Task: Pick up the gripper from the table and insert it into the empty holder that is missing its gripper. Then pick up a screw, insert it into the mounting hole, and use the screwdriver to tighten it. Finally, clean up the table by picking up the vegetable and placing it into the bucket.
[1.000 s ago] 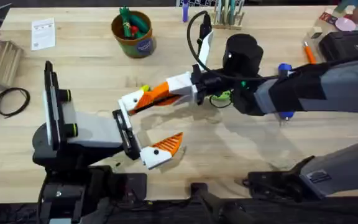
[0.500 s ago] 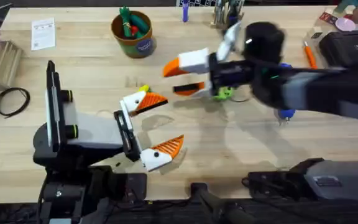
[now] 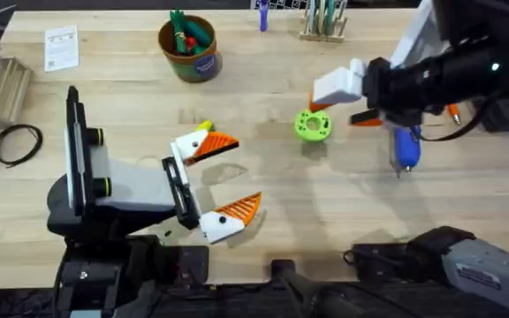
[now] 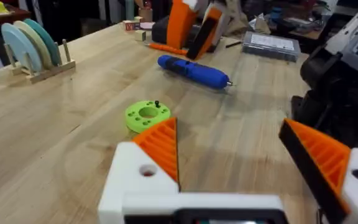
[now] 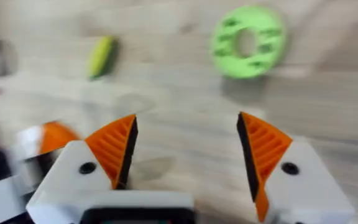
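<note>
Fingers on our right gripper (image 3: 347,102) are wide open and empty beside the screwdriver (image 3: 405,147), left gripper (image 3: 228,177) also spread holding nothing, so we figure a sloppy descent could knock that round blue body rolling.

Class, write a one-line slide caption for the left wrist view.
Left gripper, open above the wooden table, faces the green disc and the blue screwdriver beyond it.

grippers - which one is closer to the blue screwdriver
The right gripper, hanging open just beside the blue screwdriver. The left gripper sits open well across the table.
</note>
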`<control>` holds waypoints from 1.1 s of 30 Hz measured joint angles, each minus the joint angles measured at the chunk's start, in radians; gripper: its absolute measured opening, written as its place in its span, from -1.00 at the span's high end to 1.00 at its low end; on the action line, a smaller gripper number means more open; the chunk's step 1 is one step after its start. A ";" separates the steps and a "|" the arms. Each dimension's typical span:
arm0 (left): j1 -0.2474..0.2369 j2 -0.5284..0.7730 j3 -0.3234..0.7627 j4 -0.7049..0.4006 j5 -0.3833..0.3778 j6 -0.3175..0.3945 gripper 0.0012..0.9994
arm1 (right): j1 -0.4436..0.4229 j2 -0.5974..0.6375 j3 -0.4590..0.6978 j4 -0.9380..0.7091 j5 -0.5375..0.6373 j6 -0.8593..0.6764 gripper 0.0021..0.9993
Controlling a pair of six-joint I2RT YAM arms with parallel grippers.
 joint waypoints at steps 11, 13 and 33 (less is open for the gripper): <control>0.000 0.000 0.000 0.000 0.000 0.000 -0.97 | 0.098 0.192 0.082 -0.094 0.379 -0.185 -0.60; 0.000 0.000 0.000 0.000 0.000 0.000 -0.97 | 0.111 0.223 0.082 -0.076 0.398 -0.220 -0.53; 0.000 0.000 0.000 0.000 0.000 0.000 -0.97 | 0.116 0.450 0.084 0.038 0.427 -0.488 0.03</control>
